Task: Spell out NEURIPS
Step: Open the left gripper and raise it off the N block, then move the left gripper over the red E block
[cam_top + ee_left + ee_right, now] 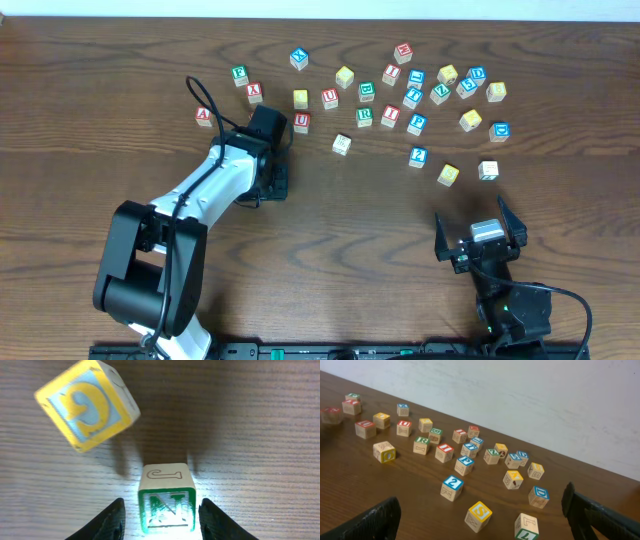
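The surface (90, 50) is dark brown wood with a long straight grain. In the right wrist view it ends at a plain, pale wall (545, 400), and nothing more of the room can be seen. Most of the lettered cubes lie scattered in a loose band along the far half of the surface. Among them a green R cube (364, 116), a red I cube (390, 115) and a blue P cube (417, 123) sit close together in a rough row, with a red U cube (300, 122) off to their left. A yellow S cube (448, 174) lies nearer the robot, between two other cubes. A red A cube (204, 114) sits apart at the left end. The left claw (161, 526) is half closed about a green N cube (167, 497), one dark finger at each side of it. A yellow G cube (87, 405) lies tilted just beyond on the bare wood. From overhead the left arm hides the N cube. The right claw (477, 232) hangs over bare wood near the front edge, its jaws spread wide and holding nothing.
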